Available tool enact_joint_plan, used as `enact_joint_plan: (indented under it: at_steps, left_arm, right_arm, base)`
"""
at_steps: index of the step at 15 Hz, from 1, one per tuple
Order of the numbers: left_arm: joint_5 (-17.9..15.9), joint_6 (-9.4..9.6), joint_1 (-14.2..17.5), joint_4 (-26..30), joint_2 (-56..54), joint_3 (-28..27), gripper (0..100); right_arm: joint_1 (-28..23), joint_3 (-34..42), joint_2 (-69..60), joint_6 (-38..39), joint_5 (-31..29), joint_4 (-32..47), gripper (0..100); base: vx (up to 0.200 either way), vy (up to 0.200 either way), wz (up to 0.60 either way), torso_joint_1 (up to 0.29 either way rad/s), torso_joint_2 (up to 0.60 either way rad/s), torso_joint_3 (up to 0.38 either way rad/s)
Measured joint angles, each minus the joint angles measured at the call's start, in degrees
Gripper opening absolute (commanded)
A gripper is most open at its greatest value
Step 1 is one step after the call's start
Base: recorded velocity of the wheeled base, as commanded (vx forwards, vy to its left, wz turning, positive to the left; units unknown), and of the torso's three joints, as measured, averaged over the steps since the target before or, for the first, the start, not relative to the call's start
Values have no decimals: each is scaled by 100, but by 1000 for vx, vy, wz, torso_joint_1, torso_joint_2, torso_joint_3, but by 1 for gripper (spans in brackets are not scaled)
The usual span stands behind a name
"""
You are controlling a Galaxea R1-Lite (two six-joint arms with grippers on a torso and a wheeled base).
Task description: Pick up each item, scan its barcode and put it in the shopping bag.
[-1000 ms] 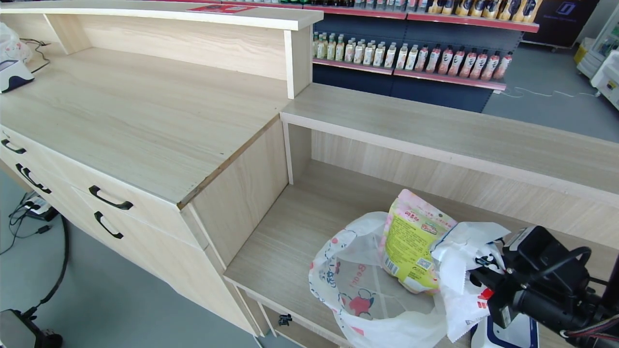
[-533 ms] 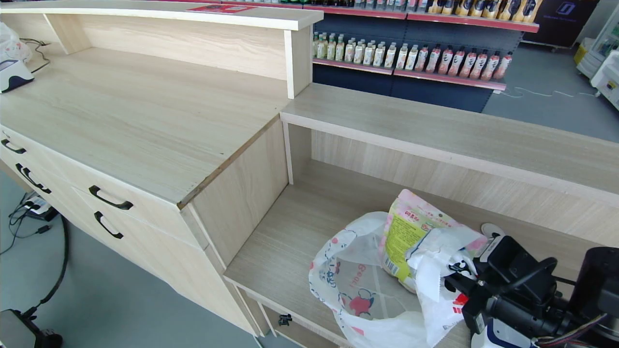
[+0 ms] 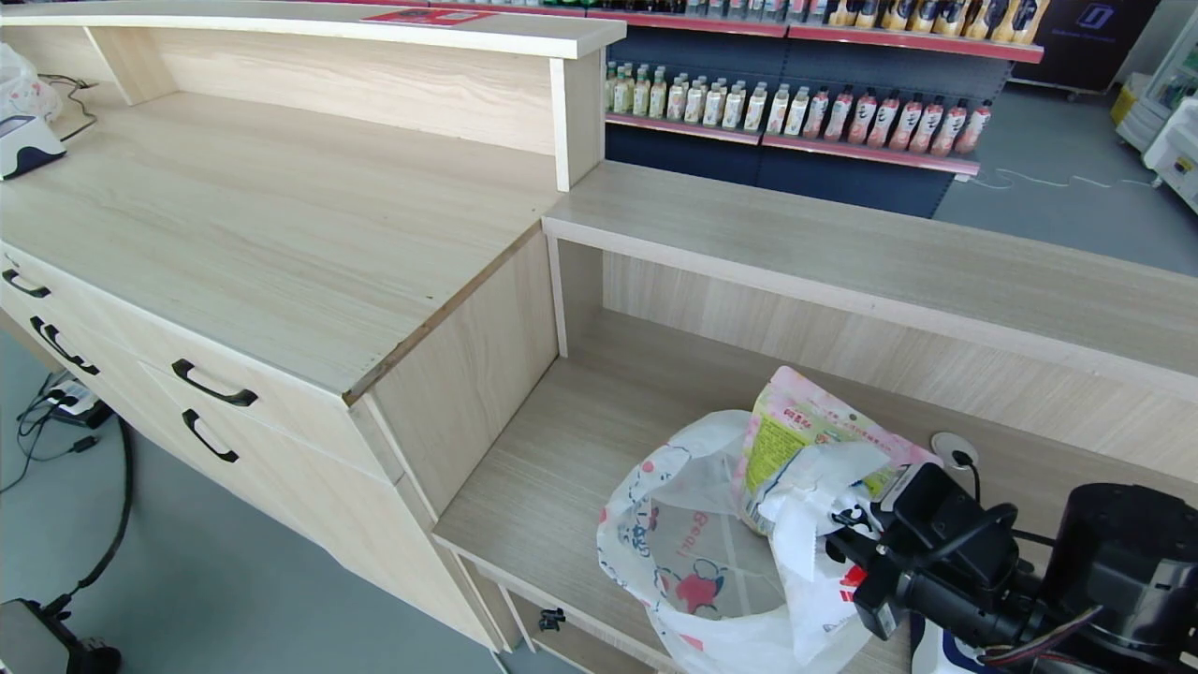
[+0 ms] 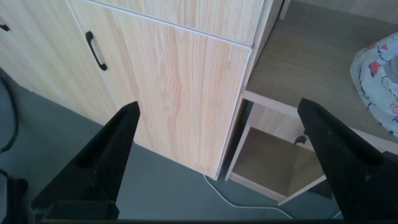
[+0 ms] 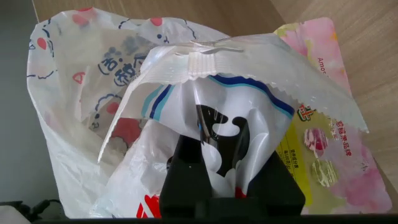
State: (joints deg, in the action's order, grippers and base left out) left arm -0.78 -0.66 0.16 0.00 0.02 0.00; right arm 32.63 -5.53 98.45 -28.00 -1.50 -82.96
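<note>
Pale wood shop counter, store racks of bottles behind, and a low shelf set beneath the countertop. On that shelf, a printed shopping bag, mouth slumped wide, so goods can drop straight in. Propped inside against its far side, a pink-and-green pouch, upright and apparently already dealt with. Pinched by its upper end in the right gripper, fingers pressed together on the film, a white packet hanging down at the bag's right rim, just in front of the pouch; whether touching it, cannot tell. Held there most likely for release into the bag, so probably the put-away step for this item. Left gripper spread wide and holding nothing, low beside the drawer cabinet, well apart from the bag, seemingly parked clear of the working arm.
</note>
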Motion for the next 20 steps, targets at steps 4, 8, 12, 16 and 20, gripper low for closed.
enact_joint_plan:
  at_steps: [4,8,12,16,20]
  left_arm:
    - [0,0,0,0,0,0,100]
    - [0,-2,0,0,0,0,100]
    - [0,0,0,0,0,0,100]
    - [-1,0,0,0,0,0,100]
    - [-1,-2,0,0,0,0,100]
  right_arm:
    - [2,-69,293,41,6,-441,0]
    - [-59,-245,212,45,11,-512,0]
    - [-149,-427,234,28,13,-517,0]
    - [-108,-529,496,-145,27,-532,0]
    - [2,-396,742,-161,28,-536,0]
  base:
    - [0,0,0,0,0,0]
    - [0,0,0,0,0,0]
    - [0,0,0,0,0,0]
    - [0,0,0,0,0,0]
    - [0,0,0,0,0,0]
